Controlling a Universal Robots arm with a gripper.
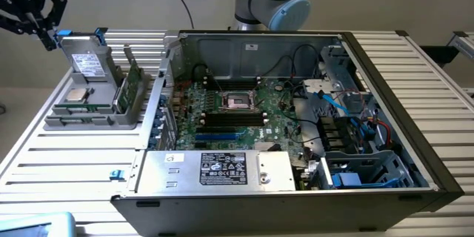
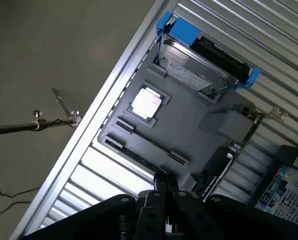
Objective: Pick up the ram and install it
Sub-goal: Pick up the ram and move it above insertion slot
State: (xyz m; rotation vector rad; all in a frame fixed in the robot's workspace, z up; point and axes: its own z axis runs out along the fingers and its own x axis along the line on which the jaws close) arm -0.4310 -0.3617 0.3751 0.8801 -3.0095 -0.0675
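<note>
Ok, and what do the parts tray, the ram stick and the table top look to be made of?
Parts tray: matte grey plastic, probably moulded or printed; even dull colour, no glare.
Ram stick: green circuit board, standing on edge in the tray.
Table top: bare metal slats, likely aluminium; pale silvery sheen and long grooves.

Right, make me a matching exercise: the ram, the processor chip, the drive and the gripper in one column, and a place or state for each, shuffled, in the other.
Column one
1. ram
2. processor chip
3. drive
4. gripper

Column two
A. lies flat in a recess of the grey holder
B. shut, holding nothing
C. stands on its long edge at the holder's end opposite the drive
D. stands propped at one end of the holder, with blue tabs on it

Pairs: 1-C, 2-A, 3-D, 4-B
</note>
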